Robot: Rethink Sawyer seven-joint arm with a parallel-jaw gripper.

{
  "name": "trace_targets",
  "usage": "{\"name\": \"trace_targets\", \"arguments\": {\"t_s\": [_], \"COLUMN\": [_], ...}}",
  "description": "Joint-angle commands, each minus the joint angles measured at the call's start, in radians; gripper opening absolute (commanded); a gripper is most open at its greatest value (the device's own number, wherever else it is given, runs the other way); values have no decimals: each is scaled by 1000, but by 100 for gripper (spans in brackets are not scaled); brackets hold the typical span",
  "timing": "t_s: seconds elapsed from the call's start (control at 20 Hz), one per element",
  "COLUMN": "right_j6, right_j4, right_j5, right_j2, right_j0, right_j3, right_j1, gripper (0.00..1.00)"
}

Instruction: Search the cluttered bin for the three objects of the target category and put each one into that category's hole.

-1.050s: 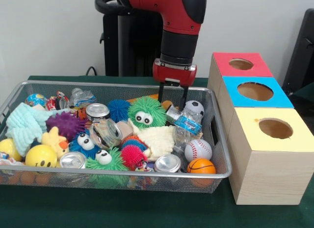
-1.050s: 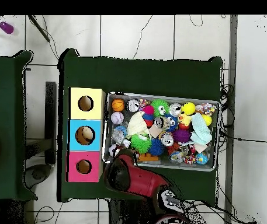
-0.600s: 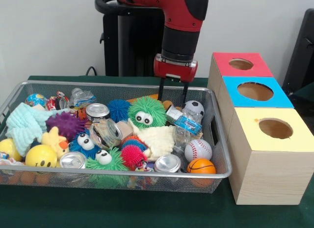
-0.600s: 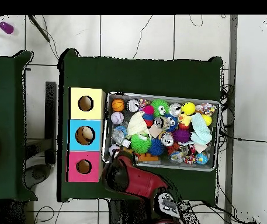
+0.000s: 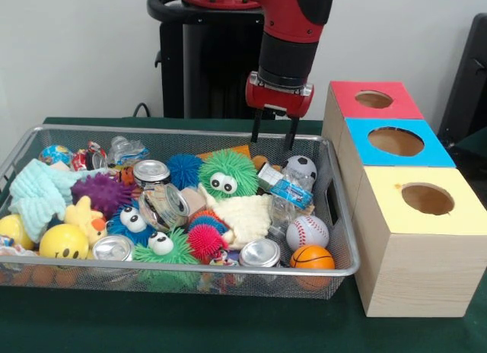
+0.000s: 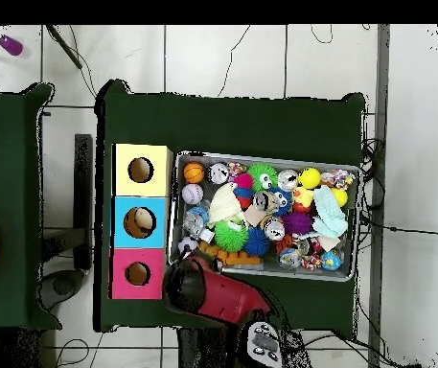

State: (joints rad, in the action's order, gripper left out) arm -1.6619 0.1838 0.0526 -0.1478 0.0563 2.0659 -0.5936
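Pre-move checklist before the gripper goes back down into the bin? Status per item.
1. Gripper empty: ok, nothing between its fingers.
2. Fingers spread for a grasp: ok, they stand apart.
3. Gripper above the wire bin contents: ok, hanging over the far rim, touching nothing.
4. Ball candidates exposed: ok, soccer ball, baseball and basketball all lie uncovered at the bin's box end.
5. Holes unobstructed: ok, red box, blue box and yellow box openings all show clear.
6. Which hole takes the target category: cannot tell, no labels visible on the boxes.
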Motion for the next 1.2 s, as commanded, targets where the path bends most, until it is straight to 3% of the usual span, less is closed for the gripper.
{"name": "trace_targets", "arguments": {"t_s": [0.05, 0.35, 0.65, 1.2], "right_j6": [-214, -212, -201, -176], "right_j4": [81, 23, -16, 2], "right_j5": [43, -133, -206, -195], "right_j2": [13, 123, 178, 171], "right_j0": [-7, 74, 117, 102], "right_j3": [-131, -127, -136, -158], "right_j1": [3, -4, -11, -13], "gripper": [100, 100, 100, 100]}}
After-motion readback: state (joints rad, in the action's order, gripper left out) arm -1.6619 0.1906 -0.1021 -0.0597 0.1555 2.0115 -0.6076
